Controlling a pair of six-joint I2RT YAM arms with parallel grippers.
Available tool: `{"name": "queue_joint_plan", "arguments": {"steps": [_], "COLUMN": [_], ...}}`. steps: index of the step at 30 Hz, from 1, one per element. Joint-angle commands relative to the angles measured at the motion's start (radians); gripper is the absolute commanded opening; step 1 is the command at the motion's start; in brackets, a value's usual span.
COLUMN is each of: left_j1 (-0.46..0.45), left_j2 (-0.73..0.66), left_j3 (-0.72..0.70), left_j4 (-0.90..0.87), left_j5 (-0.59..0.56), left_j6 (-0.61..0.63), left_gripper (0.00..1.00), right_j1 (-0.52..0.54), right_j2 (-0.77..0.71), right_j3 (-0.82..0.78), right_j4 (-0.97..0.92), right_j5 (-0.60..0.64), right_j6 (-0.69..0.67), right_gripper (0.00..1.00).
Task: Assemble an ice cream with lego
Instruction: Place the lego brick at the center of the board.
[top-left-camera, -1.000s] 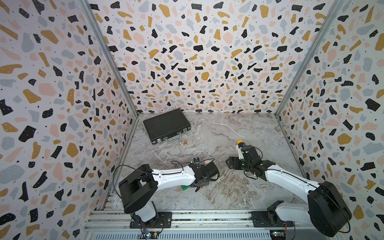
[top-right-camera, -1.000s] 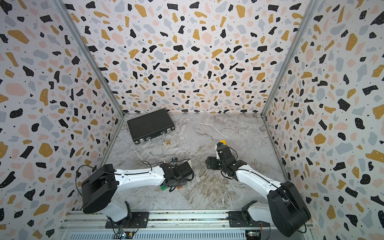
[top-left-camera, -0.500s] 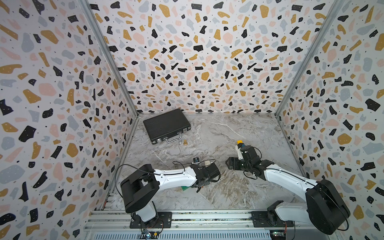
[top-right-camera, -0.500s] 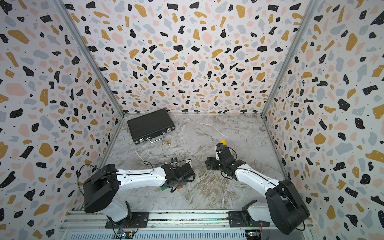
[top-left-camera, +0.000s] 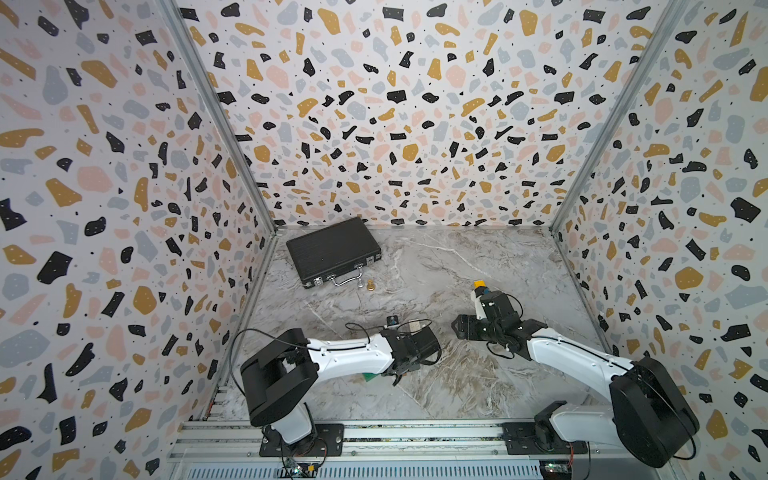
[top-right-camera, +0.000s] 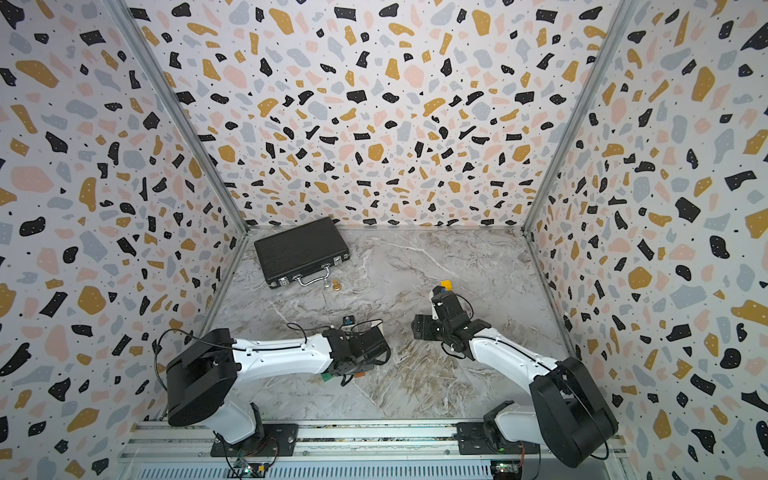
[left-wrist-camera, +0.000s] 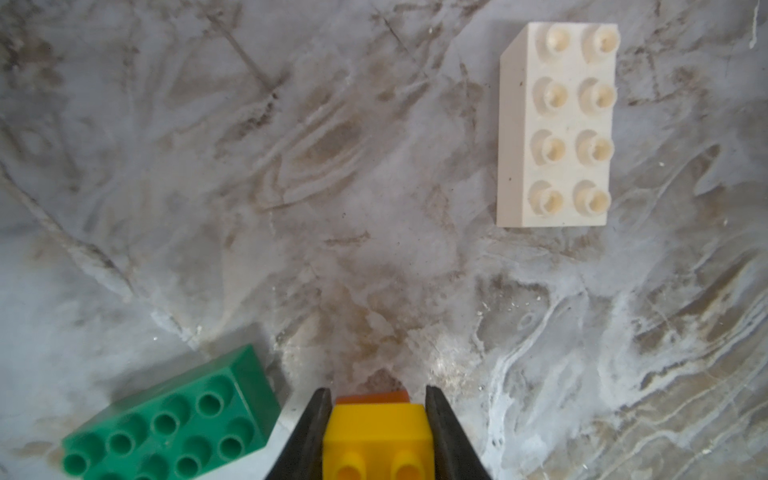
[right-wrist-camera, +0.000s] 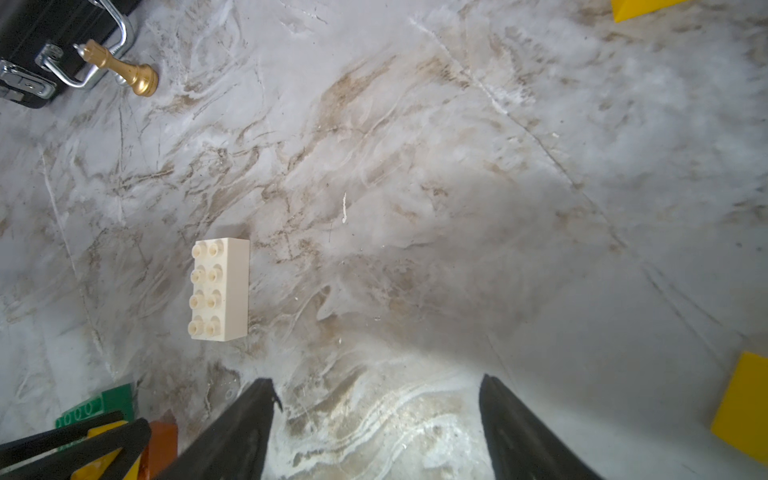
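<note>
top pair high overview, wrist cams close, sharing white brick (left-wrist-camera: 555, 124)

A closed black briefcase (top-left-camera: 332, 251) lies flat on a grey marbled counter (top-left-camera: 457, 257), left of centre in both top views. A small gold chess piece (top-left-camera: 369, 285) sits just beside its silver handle (top-left-camera: 347, 278). Terrazzo-patterned walls (top-left-camera: 395, 104) enclose three sides.

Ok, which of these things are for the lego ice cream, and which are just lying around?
For the job: white oblong studded brick; green oblong plastic brick; small yellow square brick against an orange-brown brick, in the left claw; another yellow plastic brick.
Lying about: black ribbed briefcase; gold-coloured chess piece.
</note>
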Motion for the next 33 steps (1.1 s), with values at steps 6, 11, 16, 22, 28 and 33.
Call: {"name": "queue_joint_plan", "arguments": {"steps": [6,11,16,22,28,33], "left_j1": [0.025,0.137,0.228,0.284,0.306,0.323], "left_j2": [-0.008,0.03,0.116,0.251,0.279,0.257], "left_j3": [0.064,0.103,0.148,0.214,0.2,0.202], "left_j4": [-0.124,-0.061,0.031,0.107,0.17,0.17], "left_j5": [-0.071,-0.028,0.023,0.073,0.081,0.09], "left_j6": [0.118,0.239,0.337,0.429,0.46,0.5], "left_gripper": [0.0,0.0,0.08,0.16,0.33,0.6], "right_j1": [0.004,0.004,0.004,0.004,0.004,0.004], "right_j2": [0.004,0.012,0.016,0.024,0.03,0.039], "right_j3": [0.035,0.039,0.039,0.042,0.045,0.049], "right_j4": [-0.011,-0.011,-0.012,-0.013,-0.013,-0.015], "right_j5": [0.015,0.015,0.015,0.015,0.015,0.012], "right_j6": [-0.008,-0.008,-0.008,-0.01,-0.01,-0.01], "right_gripper": [0.78,0.78,0.78,0.78,0.78,0.79]}}
